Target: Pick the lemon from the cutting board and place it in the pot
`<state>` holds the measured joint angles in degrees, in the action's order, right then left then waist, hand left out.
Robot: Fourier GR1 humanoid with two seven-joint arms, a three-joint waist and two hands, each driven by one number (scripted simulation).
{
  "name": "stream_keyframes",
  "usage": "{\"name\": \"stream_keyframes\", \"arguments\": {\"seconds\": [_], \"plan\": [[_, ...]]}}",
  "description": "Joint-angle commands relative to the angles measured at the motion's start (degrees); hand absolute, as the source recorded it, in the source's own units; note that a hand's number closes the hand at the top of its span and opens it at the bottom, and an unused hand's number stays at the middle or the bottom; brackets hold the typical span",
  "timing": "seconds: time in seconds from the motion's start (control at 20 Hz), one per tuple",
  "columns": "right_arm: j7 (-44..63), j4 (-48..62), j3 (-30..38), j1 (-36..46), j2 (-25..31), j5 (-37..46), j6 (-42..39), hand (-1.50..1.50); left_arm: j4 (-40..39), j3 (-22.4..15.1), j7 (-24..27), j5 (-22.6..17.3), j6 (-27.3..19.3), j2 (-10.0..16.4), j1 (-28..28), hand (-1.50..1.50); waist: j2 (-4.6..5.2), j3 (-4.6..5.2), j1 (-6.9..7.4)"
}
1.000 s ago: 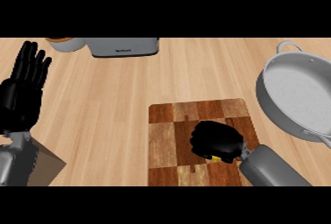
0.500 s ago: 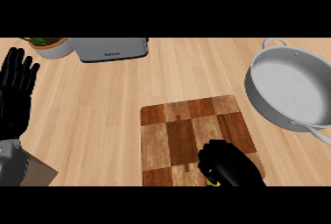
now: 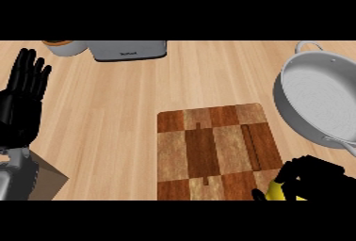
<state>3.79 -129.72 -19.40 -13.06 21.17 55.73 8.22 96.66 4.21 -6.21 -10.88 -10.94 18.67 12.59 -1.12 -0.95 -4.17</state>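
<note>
Lemon (image 3: pixel 276 192) in hand, pot (image 3: pixel 323 94) run next

Only a yellow sliver of it showed, tucked under the curled fingers of the right hand (image 3: pixel 311 180) at the board's (image 3: pixel 208 150) lower right corner, right at the bottom edge of the view. Couldn't tell if it was lifted clear of the board or not. I'd call this the carry step: grasp done, placing not yet. Next move looked like raising it, swinging it up the view over the pot's rim, then opening the fingers above the inside. Pot sat near the board's upper right side. Over at the left edge the left hand (image 3: pixel 21 101) rested wide open, fingers up.
</note>
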Motion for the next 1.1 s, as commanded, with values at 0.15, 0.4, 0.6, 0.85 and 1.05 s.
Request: {"name": "stream_keyframes", "arguments": {"seconds": [0.15, 0.4, 0.6, 0.85, 1.05], "plan": [[2.7, -8.7, 20.9, -3.5, 5.3, -14.1, -4.0, 1.50, -5.4, -1.2, 1.8, -0.3, 0.5, -3.1, 1.8, 0.00, 1.15, 0.92, 2.15], [-1.4, 4.0, 33.1, 0.4, 9.4, -22.1, -7.3, 1.50, -4.2, -0.9, 3.6, -1.9, 2.7, -3.3, -1.3, 0.00, 1.19, 0.91, 3.73], [-10.6, 17.4, 41.0, 3.0, 12.7, -28.2, -6.8, 1.50, -5.6, -0.5, 1.2, -1.3, 1.8, -2.9, 2.8, 0.00, 1.32, 0.82, 3.74], [-14.8, 31.0, 45.5, 12.3, 18.1, -33.5, -10.7, 1.50, -5.9, -2.1, 3.4, 0.1, 2.0, -4.4, 1.2, 0.00, 1.38, 0.91, 4.68], [-25.2, 46.8, 45.4, 18.3, 20.3, -33.7, -10.1, 1.50, -6.8, -1.7, 1.5, -0.3, 2.4, -4.0, 3.2, 0.00, 1.60, 0.86, 5.25]]}}
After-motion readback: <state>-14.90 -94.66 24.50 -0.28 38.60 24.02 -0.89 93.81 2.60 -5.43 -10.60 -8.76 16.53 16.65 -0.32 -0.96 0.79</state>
